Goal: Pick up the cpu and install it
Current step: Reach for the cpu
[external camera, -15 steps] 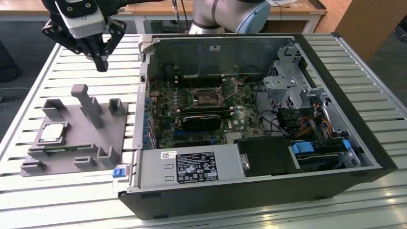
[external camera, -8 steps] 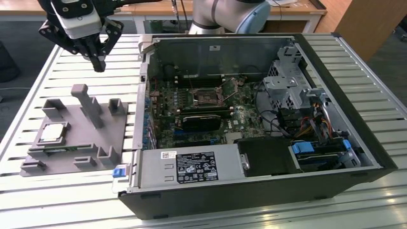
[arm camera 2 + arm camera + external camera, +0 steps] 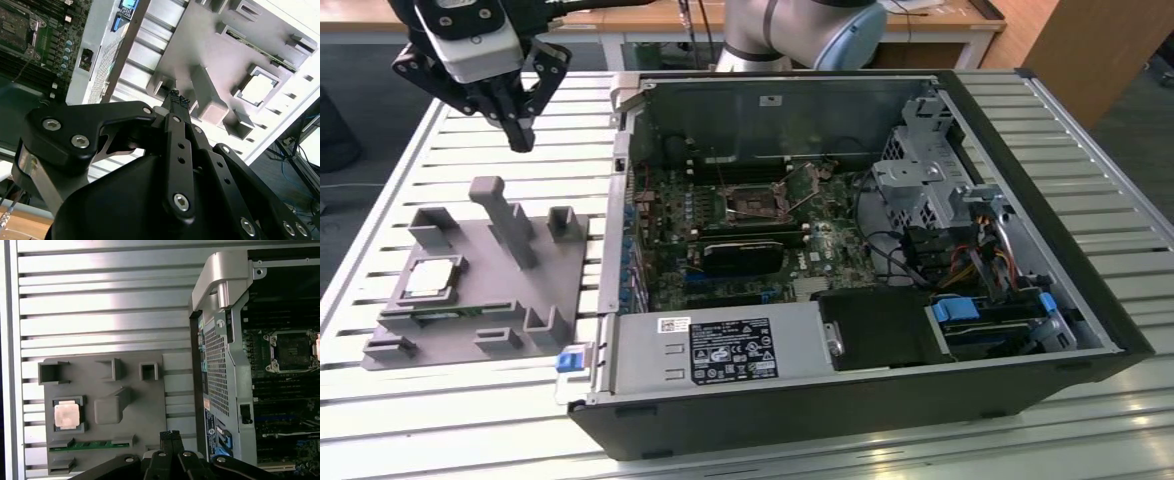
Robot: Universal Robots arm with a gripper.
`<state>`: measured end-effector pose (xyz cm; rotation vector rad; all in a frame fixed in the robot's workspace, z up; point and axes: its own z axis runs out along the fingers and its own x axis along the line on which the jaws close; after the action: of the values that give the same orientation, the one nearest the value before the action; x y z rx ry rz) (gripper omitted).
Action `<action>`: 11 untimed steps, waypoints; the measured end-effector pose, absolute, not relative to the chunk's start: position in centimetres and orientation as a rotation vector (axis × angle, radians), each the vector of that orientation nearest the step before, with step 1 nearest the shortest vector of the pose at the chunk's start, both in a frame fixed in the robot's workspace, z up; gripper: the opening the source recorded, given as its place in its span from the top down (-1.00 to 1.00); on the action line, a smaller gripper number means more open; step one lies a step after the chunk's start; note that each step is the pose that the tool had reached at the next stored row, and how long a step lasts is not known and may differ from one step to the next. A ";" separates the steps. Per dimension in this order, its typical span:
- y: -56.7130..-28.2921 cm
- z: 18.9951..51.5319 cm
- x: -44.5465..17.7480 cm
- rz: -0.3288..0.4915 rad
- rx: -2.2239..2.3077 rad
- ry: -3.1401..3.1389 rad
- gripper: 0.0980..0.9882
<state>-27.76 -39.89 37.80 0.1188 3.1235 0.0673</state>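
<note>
The cpu (image 3: pixel 434 277) is a small silvery square chip lying flat in a recess of the grey tray (image 3: pixel 494 305) on the slatted table, at the exterior view's left. Both wrist views look down on the cpu (image 3: pixel 67 415) (image 3: pixel 258 89) in that recess. My gripper (image 3: pixel 520 135) hangs in the air above the table, behind the tray and well above the cpu, touching nothing. Its black fingertips (image 3: pixel 172 435) meet, so it is shut and holds nothing. The bare motherboard socket (image 3: pixel 754 205) sits inside the open computer case (image 3: pixel 854 260).
A green RAM stick (image 3: pixel 92 444) lies in a tray slot beside the cpu. Upright grey posts (image 3: pixel 507 220) rise from the tray. The case's metal side wall (image 3: pixel 220 340) stands between tray and motherboard. Drive cages and cables (image 3: pixel 961 230) fill the case's right side.
</note>
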 end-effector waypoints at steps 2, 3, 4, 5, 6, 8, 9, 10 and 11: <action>-39.9 37.8 -28.1 0.067 0.119 3.124 0.98; -39.9 37.8 -28.3 0.067 0.119 3.124 0.98; -39.9 37.8 -28.6 0.067 0.119 3.123 0.98; -39.9 37.8 -28.9 0.067 0.119 3.124 0.98; -39.9 37.8 -29.2 0.067 0.119 3.123 0.98; -39.9 37.7 -29.9 0.067 0.119 3.123 0.98; -39.9 37.7 -30.2 0.067 0.119 3.123 0.98; -39.9 37.7 -30.4 0.067 0.119 3.124 0.98; -39.9 37.7 -30.7 0.067 0.119 3.123 0.98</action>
<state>-30.68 -39.90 37.73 0.1186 3.1235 0.0672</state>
